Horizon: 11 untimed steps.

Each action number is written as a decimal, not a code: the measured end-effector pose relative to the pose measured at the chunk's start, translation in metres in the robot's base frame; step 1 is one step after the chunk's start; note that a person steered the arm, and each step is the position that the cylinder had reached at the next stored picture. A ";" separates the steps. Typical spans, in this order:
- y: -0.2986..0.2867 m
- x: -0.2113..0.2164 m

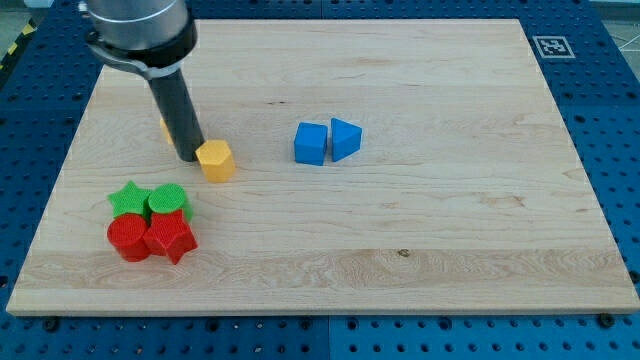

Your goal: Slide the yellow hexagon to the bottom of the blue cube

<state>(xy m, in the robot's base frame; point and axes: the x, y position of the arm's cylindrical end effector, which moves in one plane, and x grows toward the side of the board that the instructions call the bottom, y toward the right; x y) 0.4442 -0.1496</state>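
Note:
The yellow hexagon (pixel 216 160) lies left of the board's middle. The blue cube (pixel 310 143) sits to its right, near the centre, with a blue triangular block (pixel 345 139) touching its right side. My tip (pixel 190 157) is on the board right against the hexagon's left side. The rod rises from it toward the view's top left. A second yellow block (pixel 165 127) shows only as a sliver behind the rod; its shape cannot be made out.
A cluster sits at the lower left: a green star (pixel 127 198), a green cylinder (pixel 168 200), a red cylinder (pixel 127 240) and a red star (pixel 170 238). The wooden board (pixel 400 240) lies on a blue perforated table. A marker tag (pixel 551 46) is at the top right corner.

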 end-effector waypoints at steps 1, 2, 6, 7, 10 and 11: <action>-0.010 0.002; -0.013 0.021; 0.103 0.025; 0.122 0.024; 0.151 0.018; 0.129 0.018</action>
